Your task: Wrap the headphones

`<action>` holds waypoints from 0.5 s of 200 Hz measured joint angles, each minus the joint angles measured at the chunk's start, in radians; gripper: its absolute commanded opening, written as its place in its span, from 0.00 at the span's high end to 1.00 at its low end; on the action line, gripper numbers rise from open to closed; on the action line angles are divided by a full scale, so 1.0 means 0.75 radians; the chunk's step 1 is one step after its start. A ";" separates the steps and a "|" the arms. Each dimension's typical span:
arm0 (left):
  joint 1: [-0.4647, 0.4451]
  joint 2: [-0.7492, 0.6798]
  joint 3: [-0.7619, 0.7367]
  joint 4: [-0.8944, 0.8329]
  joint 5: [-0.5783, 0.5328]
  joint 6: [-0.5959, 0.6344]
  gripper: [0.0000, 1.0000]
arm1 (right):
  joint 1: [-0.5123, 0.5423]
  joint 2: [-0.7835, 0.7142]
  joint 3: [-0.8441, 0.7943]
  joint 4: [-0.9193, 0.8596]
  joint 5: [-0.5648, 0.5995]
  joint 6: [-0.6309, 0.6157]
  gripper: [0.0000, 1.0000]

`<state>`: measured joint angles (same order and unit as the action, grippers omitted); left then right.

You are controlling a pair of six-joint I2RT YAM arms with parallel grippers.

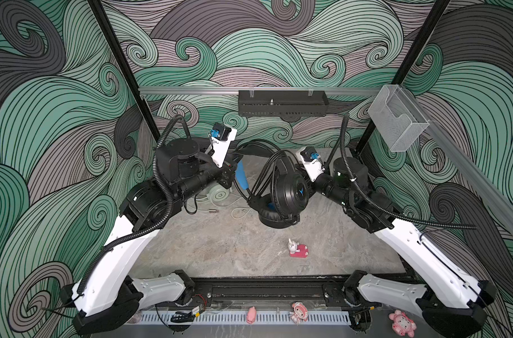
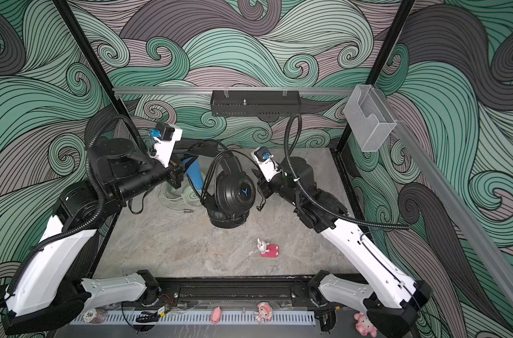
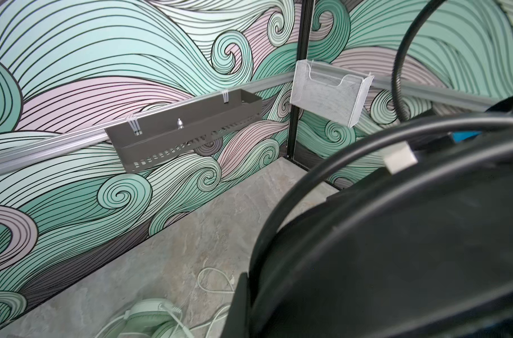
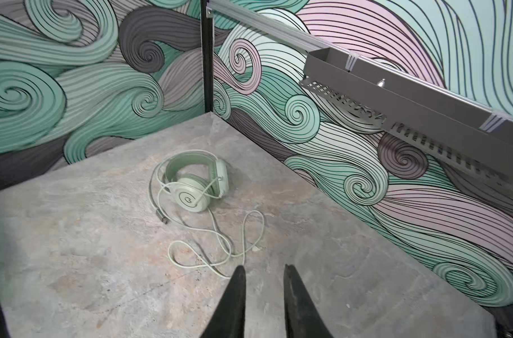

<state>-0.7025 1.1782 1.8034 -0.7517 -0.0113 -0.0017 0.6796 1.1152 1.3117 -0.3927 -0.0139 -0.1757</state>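
jaws, left: left gripper (image 1: 231, 175) clamped on the blue-lined band of the black headphones (image 1: 292, 191), likely holding them up for winding.
mint headphones (image 4: 191, 184): flat on the table (image 1: 220, 248) under the left arm, whitish cable (image 4: 220, 245) loose, not yet wrapped.
black cable (image 1: 259, 181): several turns lie over the band.
jaws, right: right gripper (image 4: 262, 267) narrowly parted, empty, just beside the black earcup.
views: right wrist view shows the whole mint set, which is half hidden in both top views.

Left arm (image 1: 114, 257): raised, elbow bent, wrist turned inward.
Left gripper (image 1: 233, 174): fingers closed on the black headset (image 1: 292, 191).
Right arm (image 1: 425, 251): raised, elbow bent, wrist turned inward.
Right gripper (image 4: 264, 267): fingers slightly parted, nothing gripped.
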 measured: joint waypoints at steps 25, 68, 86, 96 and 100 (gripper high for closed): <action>0.000 0.007 0.024 0.016 0.036 -0.048 1.00 | -0.031 -0.013 -0.069 0.085 -0.099 0.091 0.71; 0.000 0.033 0.057 0.018 0.072 -0.094 1.00 | -0.095 -0.025 -0.182 0.203 -0.239 0.243 0.63; 0.000 0.033 0.059 0.018 0.080 -0.106 1.00 | -0.125 -0.025 -0.228 0.249 -0.292 0.294 0.60; 0.000 0.033 0.061 0.019 0.086 -0.114 1.00 | -0.143 -0.025 -0.259 0.277 -0.318 0.325 0.59; 0.000 0.033 0.061 0.020 0.087 -0.118 1.00 | -0.149 -0.025 -0.270 0.285 -0.328 0.334 0.59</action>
<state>-0.7025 1.2030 1.8492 -0.7368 0.0544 -0.0902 0.5678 1.0962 1.1091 -0.1787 -0.2596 0.0750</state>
